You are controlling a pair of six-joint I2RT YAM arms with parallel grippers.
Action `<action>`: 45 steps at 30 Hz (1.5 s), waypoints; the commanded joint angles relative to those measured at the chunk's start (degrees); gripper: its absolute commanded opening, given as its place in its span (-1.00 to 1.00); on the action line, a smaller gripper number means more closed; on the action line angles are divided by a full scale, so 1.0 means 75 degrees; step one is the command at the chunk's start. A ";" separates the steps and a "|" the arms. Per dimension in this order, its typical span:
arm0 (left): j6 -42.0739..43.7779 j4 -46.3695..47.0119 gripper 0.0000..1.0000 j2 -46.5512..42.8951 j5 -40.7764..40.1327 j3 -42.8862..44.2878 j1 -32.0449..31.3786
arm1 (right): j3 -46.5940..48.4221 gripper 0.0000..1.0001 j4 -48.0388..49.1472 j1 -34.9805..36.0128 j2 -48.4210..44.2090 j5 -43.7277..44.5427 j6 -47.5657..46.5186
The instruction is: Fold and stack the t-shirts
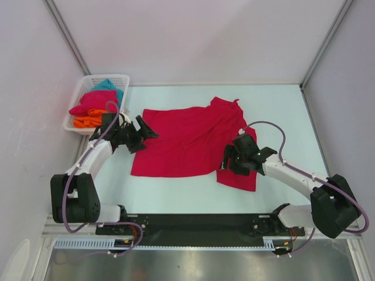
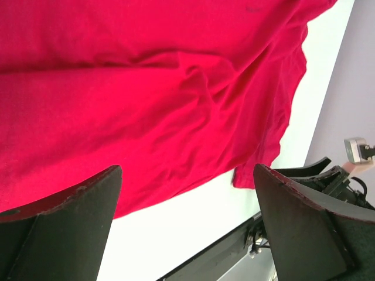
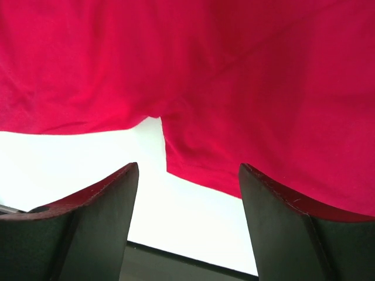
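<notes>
Right claw (image 1: 225, 159) and left claw (image 1: 145, 141) gape over the crimson t-shirt (image 1: 181, 140).

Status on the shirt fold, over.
Left gripper open at left edge of crimson t-shirt. Right gripper open over its near right corner. Nothing in the way.

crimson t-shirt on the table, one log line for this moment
crimson t-shirt: spread on table | left gripper: open, at its left edge | right gripper: open, over its near-right corner | basket: pink, orange, teal shirts
</notes>
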 commanded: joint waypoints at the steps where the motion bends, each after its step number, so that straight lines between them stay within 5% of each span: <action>1: 0.0460 -0.0297 0.99 -0.0522 -0.0022 -0.0390 -0.0071 | -0.0056 0.50 0.0154 0.0151 -0.0309 0.0071 0.0548; 29: 0.0214 0.0371 0.99 -0.1331 0.0001 -0.1785 -0.0458 | -0.1181 0.45 -0.2249 0.1486 -0.2992 0.1969 0.2493; 45: 0.0437 0.0383 0.99 -0.1695 0.0200 -0.1961 -0.0563 | -0.1838 0.39 -0.2366 0.2635 -0.2701 0.2625 0.3525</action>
